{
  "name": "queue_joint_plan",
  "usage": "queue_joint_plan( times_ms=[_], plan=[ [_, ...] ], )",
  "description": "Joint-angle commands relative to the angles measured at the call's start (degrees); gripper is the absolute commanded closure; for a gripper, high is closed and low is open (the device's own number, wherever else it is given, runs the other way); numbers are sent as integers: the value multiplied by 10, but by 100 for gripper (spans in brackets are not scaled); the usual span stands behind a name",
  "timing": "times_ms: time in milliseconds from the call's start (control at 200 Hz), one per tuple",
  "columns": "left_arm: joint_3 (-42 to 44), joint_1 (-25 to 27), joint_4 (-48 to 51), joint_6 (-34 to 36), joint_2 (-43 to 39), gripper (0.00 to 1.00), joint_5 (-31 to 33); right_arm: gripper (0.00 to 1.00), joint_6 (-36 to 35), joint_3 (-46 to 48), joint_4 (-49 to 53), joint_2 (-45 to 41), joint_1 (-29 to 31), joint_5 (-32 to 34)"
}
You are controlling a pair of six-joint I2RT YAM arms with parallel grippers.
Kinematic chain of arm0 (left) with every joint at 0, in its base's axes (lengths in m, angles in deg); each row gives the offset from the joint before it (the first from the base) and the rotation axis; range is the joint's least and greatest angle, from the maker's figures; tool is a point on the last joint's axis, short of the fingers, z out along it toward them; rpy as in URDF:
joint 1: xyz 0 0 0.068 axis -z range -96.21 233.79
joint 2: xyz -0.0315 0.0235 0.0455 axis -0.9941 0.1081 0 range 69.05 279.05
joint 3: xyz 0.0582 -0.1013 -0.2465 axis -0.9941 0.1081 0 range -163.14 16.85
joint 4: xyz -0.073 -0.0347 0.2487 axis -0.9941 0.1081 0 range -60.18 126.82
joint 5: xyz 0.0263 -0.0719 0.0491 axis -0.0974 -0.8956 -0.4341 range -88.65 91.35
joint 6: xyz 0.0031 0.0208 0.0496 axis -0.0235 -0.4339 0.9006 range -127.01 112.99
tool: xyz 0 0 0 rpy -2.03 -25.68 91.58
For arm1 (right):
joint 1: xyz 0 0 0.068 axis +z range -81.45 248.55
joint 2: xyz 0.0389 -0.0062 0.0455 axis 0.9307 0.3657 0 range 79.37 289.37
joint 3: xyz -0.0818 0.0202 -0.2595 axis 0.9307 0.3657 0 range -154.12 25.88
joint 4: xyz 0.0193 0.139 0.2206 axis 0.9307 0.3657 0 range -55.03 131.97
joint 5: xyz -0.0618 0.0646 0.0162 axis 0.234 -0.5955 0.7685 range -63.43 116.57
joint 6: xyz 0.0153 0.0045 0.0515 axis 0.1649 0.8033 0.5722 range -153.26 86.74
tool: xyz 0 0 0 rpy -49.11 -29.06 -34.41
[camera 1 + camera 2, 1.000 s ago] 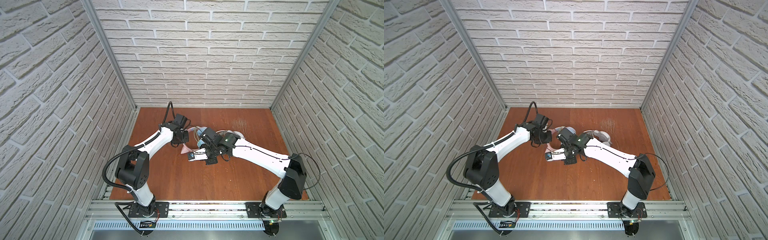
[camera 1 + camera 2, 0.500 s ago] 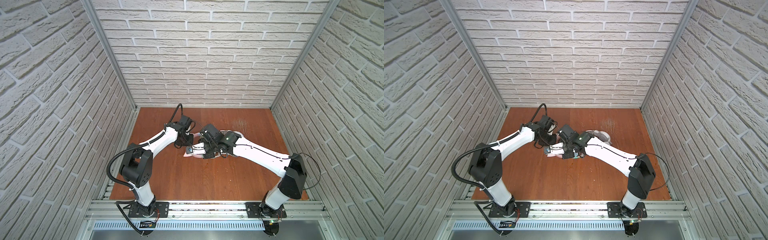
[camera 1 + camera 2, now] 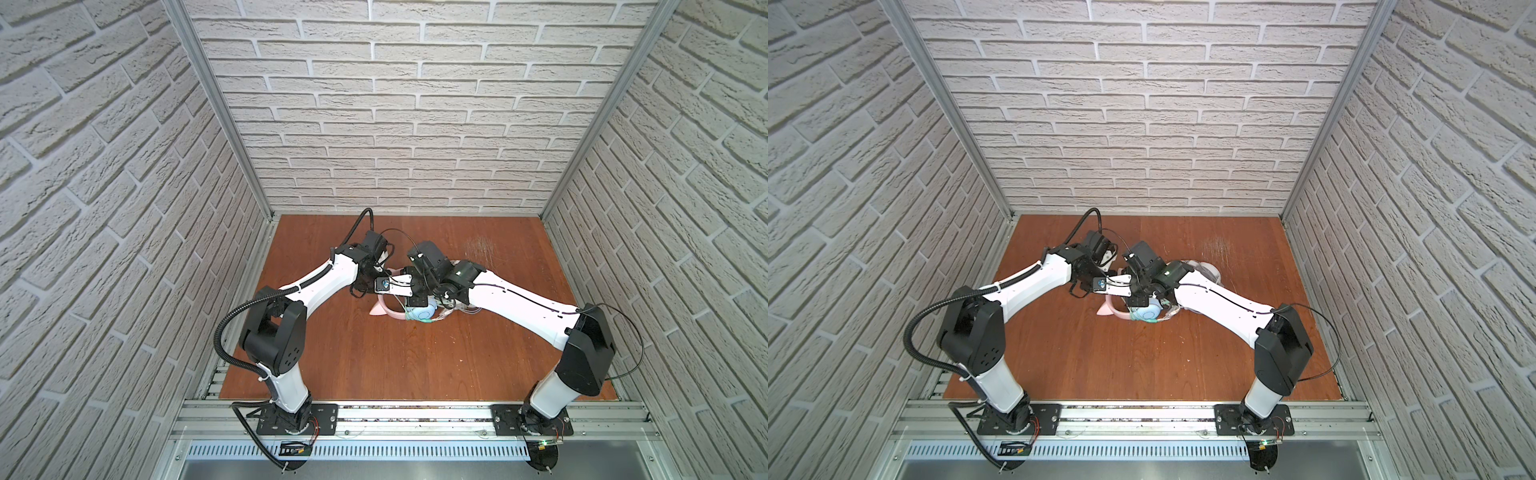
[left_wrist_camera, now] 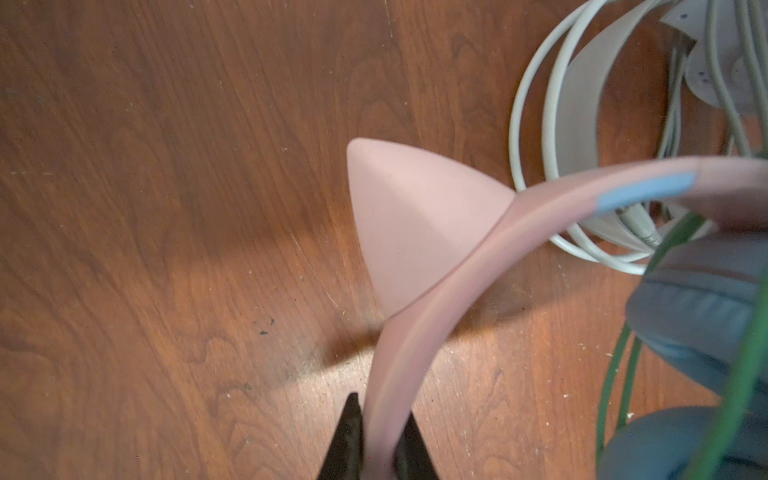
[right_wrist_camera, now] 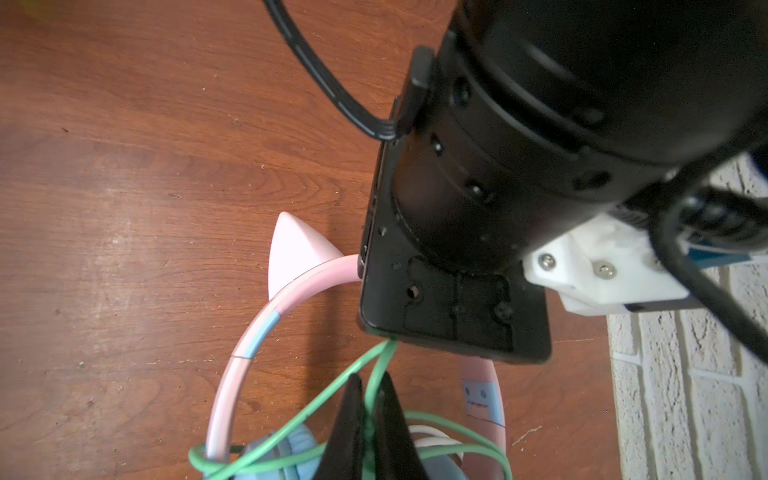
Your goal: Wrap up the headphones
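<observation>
From where I stand, both arms meet over the middle of the reddish-brown wooden tabletop [image 3: 374, 365], the left reaching in from about 8 o'clock and the right from about 4 o'clock. The pair being worked on is the cat-ear headphones [image 3: 419, 312], with a curved pink plastic headband and light blue padded earcups. They sit near the centre, and one pointed pink ear [image 3: 376, 309] pokes out toward 9 o'clock. The left end effector [image 4: 380, 417] is pinched narrow on the pink headband [image 4: 436, 291]. I judge it to be acting as an anchor, steadying the frame so it does not skid or tip while cord is pulled round it. The right end effector [image 5: 371, 386] is clamped almost fully together on the thin green cable [image 5: 316, 399]. That cable loops loosely about the earcups and lower band, so the winding looks partway done, with slack yet to lay down. The all-white headphones [image 3: 1204, 269] and their pale coiled cable [image 4: 536, 124] lie just beside, toward 2 o'clock, partly under the right arm. They seem parked out of the way, and I cannot tell whether they are properly wrapped. The two wrists sit very close, so the next pass calls for care against a knock.
</observation>
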Motion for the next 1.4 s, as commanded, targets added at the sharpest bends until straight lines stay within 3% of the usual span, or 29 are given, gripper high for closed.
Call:
queue_joint_plan(
  times_ms=[0, 355, 640, 905, 1395],
  plan=[
    [-26, 10, -5, 12, -6, 100, -31, 95, 32, 6, -54, 4, -8, -28],
    [-33, 12, 5, 16, -2, 100, -31, 95, 80, 33, -94, 2, -36, -67],
    [-45, 13, 23, 9, 17, 100, -23, 95, 50, 45, -102, -14, -35, -135],
    [-59, 11, 29, 6, 39, 100, -30, 95, 36, 61, -121, -33, -34, -156],
    [-44, 11, 4, 12, 14, 100, -58, 95, 63, 62, -160, -1, -34, -207]
  ],
)
